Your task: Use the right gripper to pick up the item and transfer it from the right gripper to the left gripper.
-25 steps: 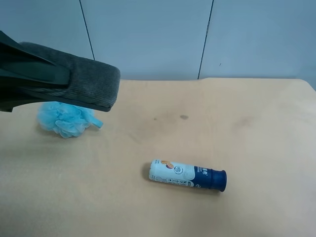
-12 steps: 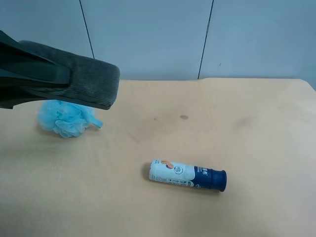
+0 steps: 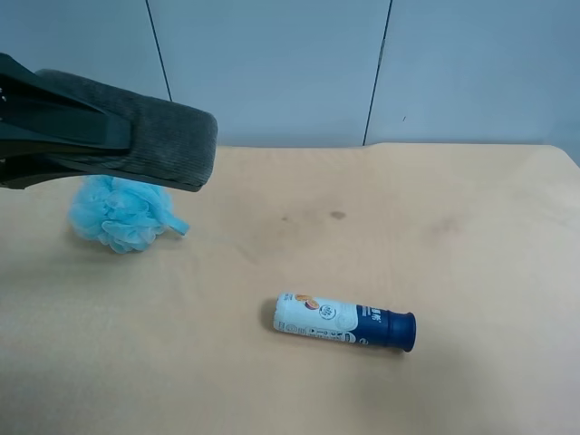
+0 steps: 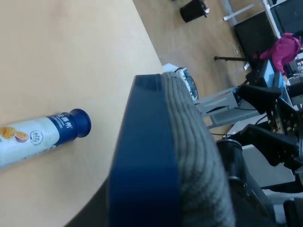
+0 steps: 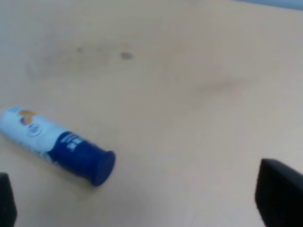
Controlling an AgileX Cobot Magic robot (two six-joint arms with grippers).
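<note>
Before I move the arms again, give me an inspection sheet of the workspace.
Surface: tan table, a few faint dark stains.
Job's things: eraser held in the air, clear of the table.
Clutter: bottle lying on its side; blue pouf resting on the table, below the eraser in the exterior high view.
Hands: left hand shut on the eraser; right hand open and empty, above the table near the bottle.
Cables: thin black ones by the equipment beyond the table edge.
Surroundings: grey wall panels behind the table; the left wrist view shows floor and a black bin beyond the table edge.
</note>
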